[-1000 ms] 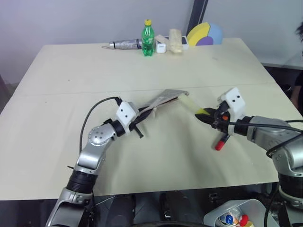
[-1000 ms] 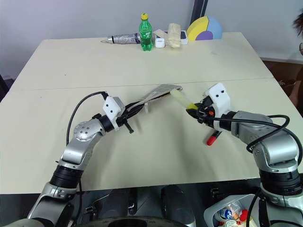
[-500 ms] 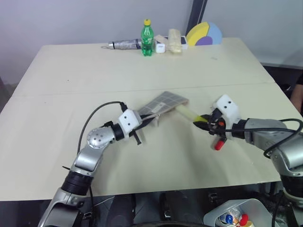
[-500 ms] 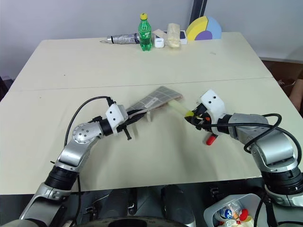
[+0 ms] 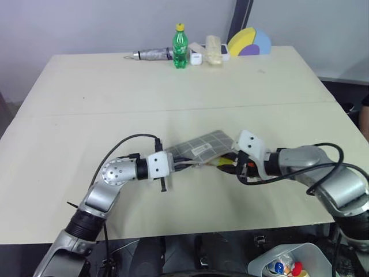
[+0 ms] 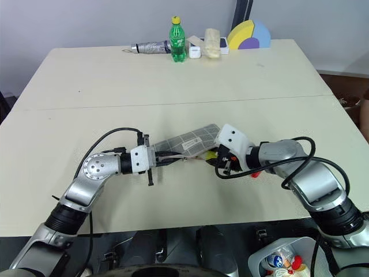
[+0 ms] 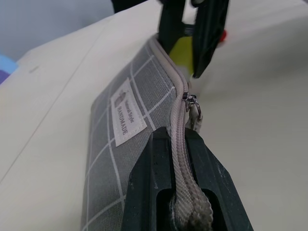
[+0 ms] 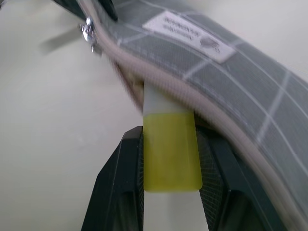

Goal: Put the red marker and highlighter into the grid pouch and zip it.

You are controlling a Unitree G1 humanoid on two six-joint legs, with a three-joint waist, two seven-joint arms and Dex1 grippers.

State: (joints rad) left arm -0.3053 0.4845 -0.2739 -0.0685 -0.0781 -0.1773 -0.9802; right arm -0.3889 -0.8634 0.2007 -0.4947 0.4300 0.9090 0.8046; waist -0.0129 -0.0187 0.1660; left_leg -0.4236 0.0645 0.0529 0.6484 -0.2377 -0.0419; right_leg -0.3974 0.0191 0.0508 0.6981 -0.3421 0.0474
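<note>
Both claws have closed in, highlighter point(image 8: 171, 159) now nosing into the pouch point(image 5: 206, 145)!
Head view: left claw point(image 5: 180, 165) clamps the pouch edge. Right wrist: right claw point(image 8: 169, 180) grips the highlighter's yellow end, tip inside; marker point(image 7: 222, 34) lies behind.

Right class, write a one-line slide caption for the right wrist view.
Right gripper feeds the stubby pale-yellow highlighter into the grey white-gridded fabric pouch.

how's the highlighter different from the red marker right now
The highlighter is pale yellow, pinched in the right gripper with its tip entering the grid pouch. The red marker is red, ungripped, lying on the table, mostly hidden by the right arm. Neither is fully inside the pouch.
</note>
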